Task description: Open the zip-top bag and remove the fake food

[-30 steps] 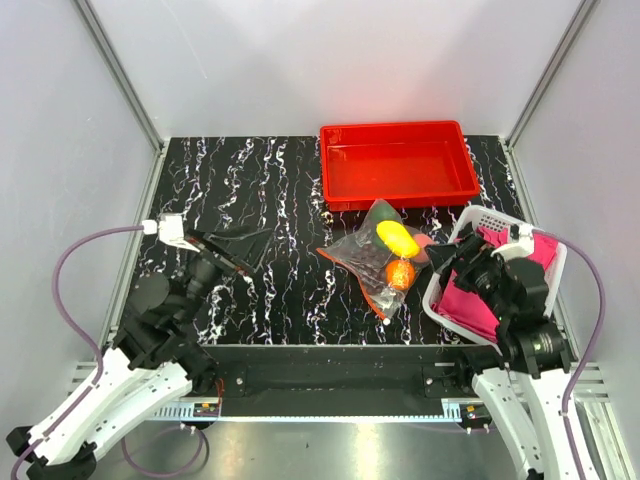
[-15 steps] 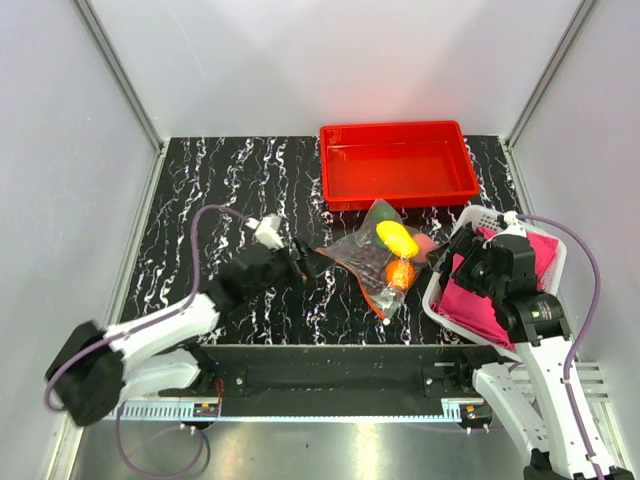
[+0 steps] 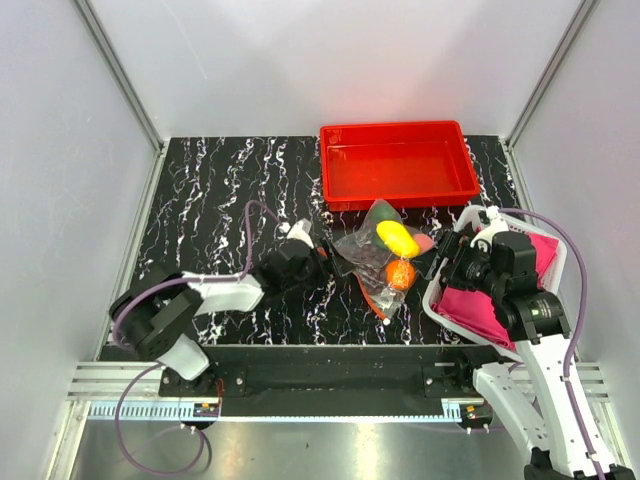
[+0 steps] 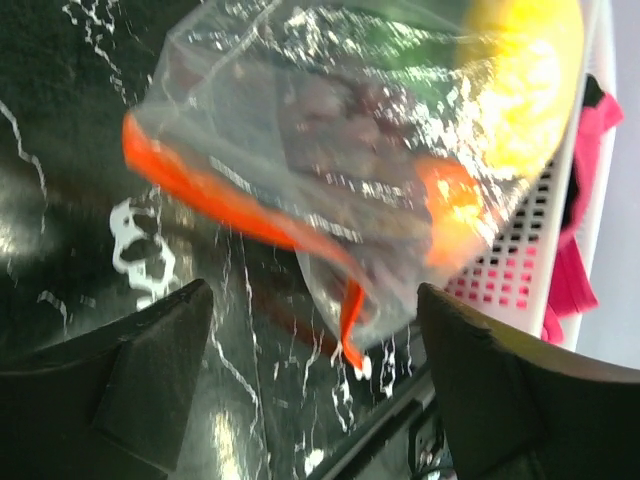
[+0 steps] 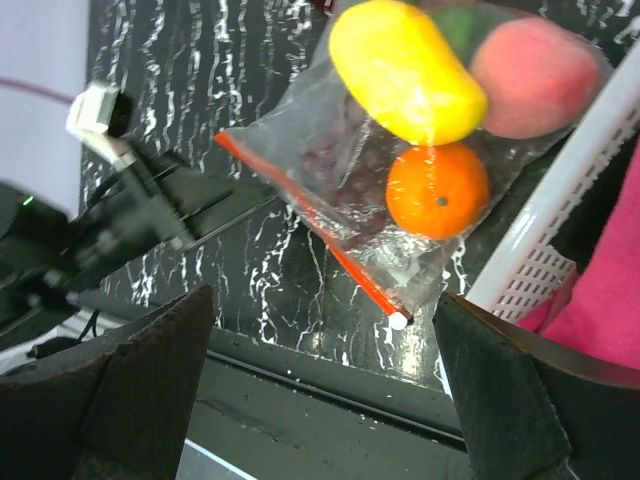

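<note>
Left gripper [image 3: 322, 262] now closer, just beside zip-top bag's [image 3: 356, 246] left corner

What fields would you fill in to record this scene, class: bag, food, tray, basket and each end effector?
bag: on table, beside basket
food: inside bag; yellow fruit and orange seen
tray: red, behind bag
basket: white, holds pink cloth
left end effector: open, at bag's left edge
right end effector: open, over basket's edge, facing bag
</note>
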{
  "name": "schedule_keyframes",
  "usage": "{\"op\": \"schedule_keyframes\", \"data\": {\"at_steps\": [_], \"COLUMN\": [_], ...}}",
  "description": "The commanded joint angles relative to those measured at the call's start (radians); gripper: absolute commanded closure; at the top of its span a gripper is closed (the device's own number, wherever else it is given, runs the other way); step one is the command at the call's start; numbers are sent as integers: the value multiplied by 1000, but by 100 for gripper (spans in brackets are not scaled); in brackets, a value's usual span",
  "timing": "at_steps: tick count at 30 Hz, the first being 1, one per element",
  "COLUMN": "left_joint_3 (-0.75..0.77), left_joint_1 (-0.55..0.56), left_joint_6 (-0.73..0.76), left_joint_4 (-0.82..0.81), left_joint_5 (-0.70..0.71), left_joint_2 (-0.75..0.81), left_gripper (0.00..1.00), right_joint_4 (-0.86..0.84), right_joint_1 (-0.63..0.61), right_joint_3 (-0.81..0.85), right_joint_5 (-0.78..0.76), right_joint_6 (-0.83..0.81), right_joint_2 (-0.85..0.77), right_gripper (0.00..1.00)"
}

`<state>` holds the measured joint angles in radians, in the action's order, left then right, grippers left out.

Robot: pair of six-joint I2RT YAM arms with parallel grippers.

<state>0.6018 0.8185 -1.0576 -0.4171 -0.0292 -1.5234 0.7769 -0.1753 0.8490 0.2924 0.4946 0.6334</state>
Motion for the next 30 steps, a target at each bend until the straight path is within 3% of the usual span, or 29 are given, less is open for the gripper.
{"op": "schedule_keyframes", "data": {"at_steps": [1, 3, 4, 6, 7, 9, 20, 30], "left_joint_3": [62, 59, 62, 70, 79, 96, 260, 369], "left_joint_1": [-33, -50, -67, -79, -85, -85, -73, -44], "left_joint_6": [-2, 4, 14, 33, 56, 85, 292, 281], "left_joint_4": [-132, -155, -166, -163, -155, -125, 179, 250], "left_joint_5": [26, 15, 5, -27, -37, -57, -129, -207], "left_joint_2": [-52, -67, -69, -69, -63, -43, 182, 255], "left_gripper": [26, 38, 51, 65, 81, 99, 100, 100], "right_joint_4": [-50, -51, -51, -54, -56, -71, -108, -168], "right_joint_1": [3, 3, 3, 3, 3, 3, -15, -225], "right_joint_3": [9, 7, 7, 5, 5, -1, 1, 85], "right_joint_5": [85, 106, 113, 135, 143, 168, 252, 137], "right_joint_6": [-37, -42, -44, -48, -53, -59, -96, -111], "right_joint_2": [-28, -21, -14, -6, 2, 3, 92, 242], "right_gripper": [0, 0, 0, 0, 0, 0, 0, 0]}}
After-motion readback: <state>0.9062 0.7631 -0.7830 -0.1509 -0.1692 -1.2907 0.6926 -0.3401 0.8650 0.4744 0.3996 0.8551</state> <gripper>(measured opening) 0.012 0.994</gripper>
